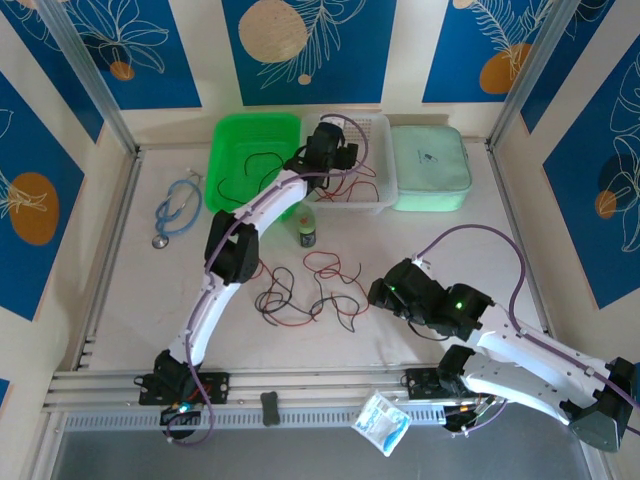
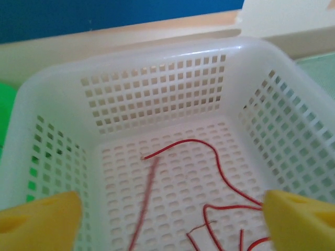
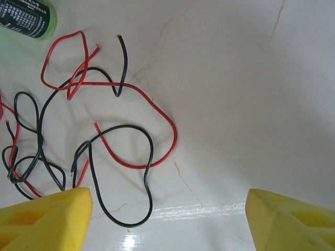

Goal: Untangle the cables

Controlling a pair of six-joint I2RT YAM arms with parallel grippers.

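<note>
A tangle of red and black cables (image 1: 310,290) lies on the table's middle. In the right wrist view these cables (image 3: 104,136) spread up and left of my right gripper (image 3: 167,219), which is open well above the table, a black loop reaching between its yellow fingertips (image 3: 44,219). That right gripper (image 1: 385,292) sits at the tangle's right edge. My left gripper (image 1: 330,145) hangs over the white basket (image 1: 375,190). It is open (image 2: 172,219), with red cables (image 2: 220,172) on the basket floor and one blurred red cable (image 2: 144,206) below the jaws.
A green basket (image 1: 250,150) holding a black cable stands left of the white one. A mint case (image 1: 430,170) is at the back right, a blue stethoscope (image 1: 175,210) at the left. A small dark bottle (image 1: 306,232) stands near the tangle. A plastic packet (image 1: 380,422) lies on the front rail.
</note>
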